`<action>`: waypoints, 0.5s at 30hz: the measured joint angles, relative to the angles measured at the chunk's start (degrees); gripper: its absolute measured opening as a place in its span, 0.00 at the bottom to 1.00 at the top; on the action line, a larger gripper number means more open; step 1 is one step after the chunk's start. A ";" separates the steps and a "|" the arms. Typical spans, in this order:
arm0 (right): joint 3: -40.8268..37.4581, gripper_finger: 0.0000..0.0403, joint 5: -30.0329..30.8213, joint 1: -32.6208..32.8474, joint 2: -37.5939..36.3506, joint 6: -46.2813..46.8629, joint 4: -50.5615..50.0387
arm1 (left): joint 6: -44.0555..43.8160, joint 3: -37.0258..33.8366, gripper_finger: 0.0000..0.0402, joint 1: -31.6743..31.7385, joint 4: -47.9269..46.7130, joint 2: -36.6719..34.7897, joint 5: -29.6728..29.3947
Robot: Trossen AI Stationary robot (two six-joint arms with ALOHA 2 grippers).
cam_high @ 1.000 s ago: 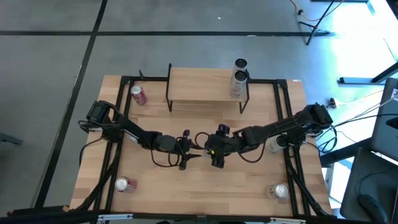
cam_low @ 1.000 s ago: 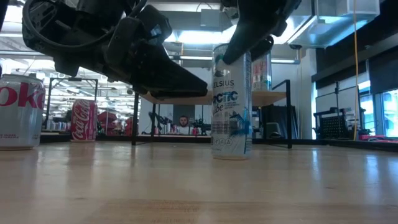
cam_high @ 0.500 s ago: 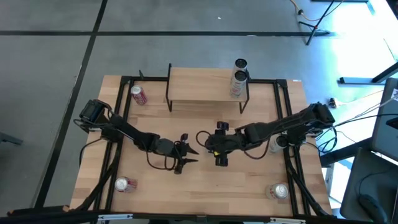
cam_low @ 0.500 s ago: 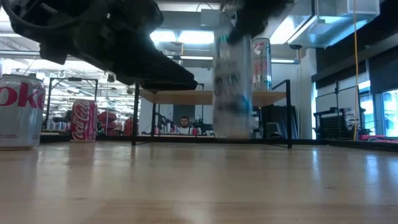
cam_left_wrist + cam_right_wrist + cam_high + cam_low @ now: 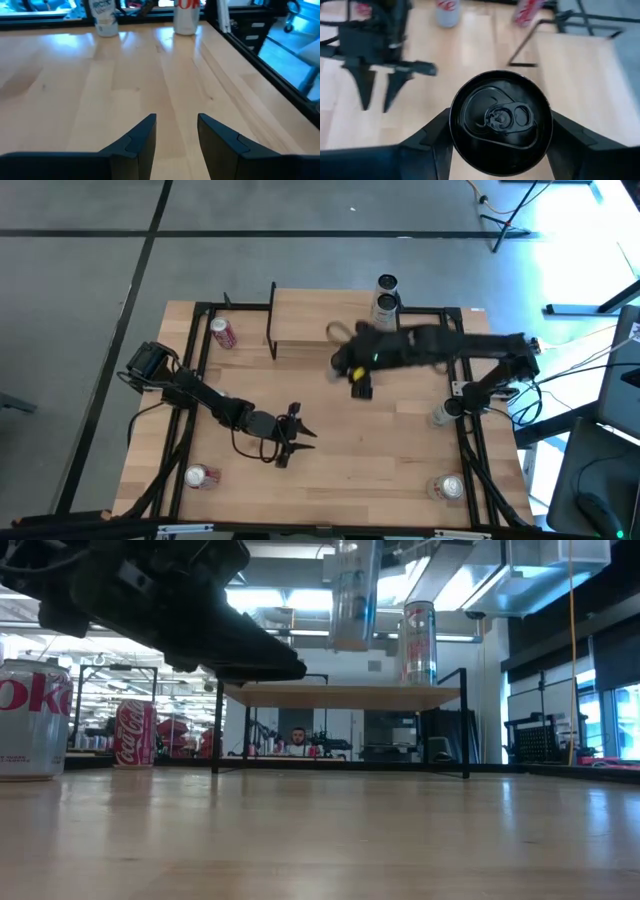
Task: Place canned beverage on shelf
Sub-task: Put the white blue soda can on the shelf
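A tall slim silver-blue beverage can (image 5: pixel 355 595) with a black top (image 5: pixel 501 120) hangs in the air, and my right gripper (image 5: pixel 356 367) is shut on it. It is near the shelf's front edge and higher than the plank. The shelf (image 5: pixel 330 320), a light plank on thin black legs, stands at the table's far middle. Two silver cans stand on its right end, one behind the other. My left gripper (image 5: pixel 176 134) hovers open over the table's near middle, nothing between its fingers. My right gripper pinches the can's round side wall (image 5: pixel 454 131) just below the top rim, one finger (image 5: pixel 427 142) on each side. The fingers come slanting down from the table's right side. The can is lifted clear of the table, top up.
A red cola can (image 5: pixel 222 332) stands left of the shelf. Other cans stand near the table's near left corner (image 5: pixel 200 476), near right corner (image 5: pixel 446 487) and right edge (image 5: pixel 440 413). Bare wood lies between shelf and left gripper.
My right gripper has risen from the table's middle with the can and swung toward the shelf at the far edge; the can, standing on the table a second ago, is now lifted above shelf height. My left gripper has drawn back a little toward the near left.
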 joint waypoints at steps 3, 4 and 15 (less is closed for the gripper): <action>3.59 0.55 -2.27 -5.16 -0.68 -3.32 -2.39 | -0.43 0.00 0.34 -0.01 0.12 0.00 -0.15; 4.64 0.55 -3.36 -7.20 -0.68 -4.27 -3.00 | -1.06 0.02 0.34 -0.01 0.12 0.00 -0.15; 5.27 0.56 -19.25 -28.78 -0.55 -15.26 -4.07 | -2.67 0.00 0.34 -1.85 -1.35 0.00 -0.04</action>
